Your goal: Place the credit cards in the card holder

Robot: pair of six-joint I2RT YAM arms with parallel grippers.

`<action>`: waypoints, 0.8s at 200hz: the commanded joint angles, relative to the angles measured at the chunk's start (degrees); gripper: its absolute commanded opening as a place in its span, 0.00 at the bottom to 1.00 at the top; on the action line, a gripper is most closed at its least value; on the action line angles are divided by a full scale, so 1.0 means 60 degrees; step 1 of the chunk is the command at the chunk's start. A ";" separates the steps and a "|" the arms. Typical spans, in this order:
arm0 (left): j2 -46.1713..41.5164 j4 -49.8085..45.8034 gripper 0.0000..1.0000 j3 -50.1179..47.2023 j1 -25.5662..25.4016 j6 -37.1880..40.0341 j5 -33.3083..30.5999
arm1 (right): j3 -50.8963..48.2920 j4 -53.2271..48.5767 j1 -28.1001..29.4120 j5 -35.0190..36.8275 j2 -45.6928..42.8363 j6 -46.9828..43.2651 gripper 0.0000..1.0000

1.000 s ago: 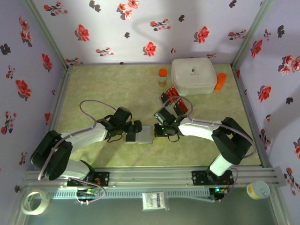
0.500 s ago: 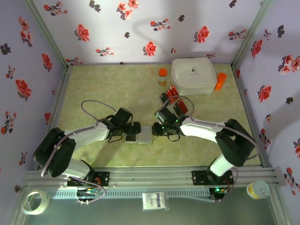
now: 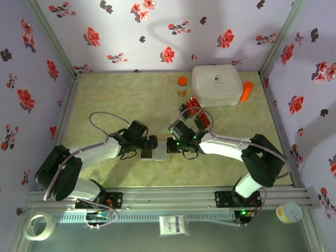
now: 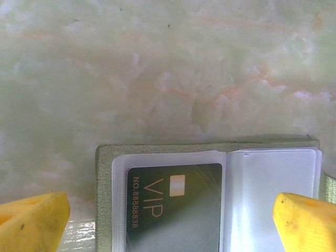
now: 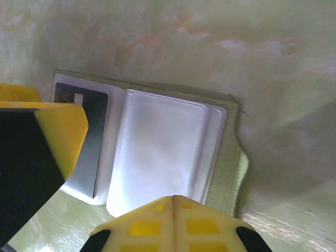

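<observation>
Your card holder (image 4: 270, 181) is lying open and flat on the worktop (image 3: 115, 105), right between the two arms near the front middle. One black card (image 4: 173, 207) with "VIP" printed on it is sitting in the sleeve on the left arm's side. The sleeve next to it is showing plain pale plastic.

Your left claw (image 4: 170, 220) is standing wide open. Its yellow fingertips (image 4: 37, 220) are hanging on either side of the holder and aren't squeezing anything. Your right claw (image 5: 173, 210) is pinched fully shut and holding nothing, with its tips pressed together over the holder's edge on the opposite side.

The loose cards (image 3: 195, 114), red and black, are lying in a small pile further back on the worktop. They're well apart from the holder and near the front of the big white box (image 3: 217, 84). An orange-capped bottle (image 3: 181, 85) is standing upright just beside that box.
</observation>
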 commanded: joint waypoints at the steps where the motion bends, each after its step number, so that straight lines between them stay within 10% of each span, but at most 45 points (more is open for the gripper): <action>1: -0.0255 -0.0155 1.00 0.0015 -0.0052 -0.0199 -0.0407 | 0.0171 0.0390 0.0144 -0.0110 0.0513 0.0269 0.00; 160: 0.0287 0.0588 1.00 0.0015 -0.0027 -0.0162 0.0452 | -0.0667 0.0852 0.0137 -0.0067 0.1192 0.0447 0.00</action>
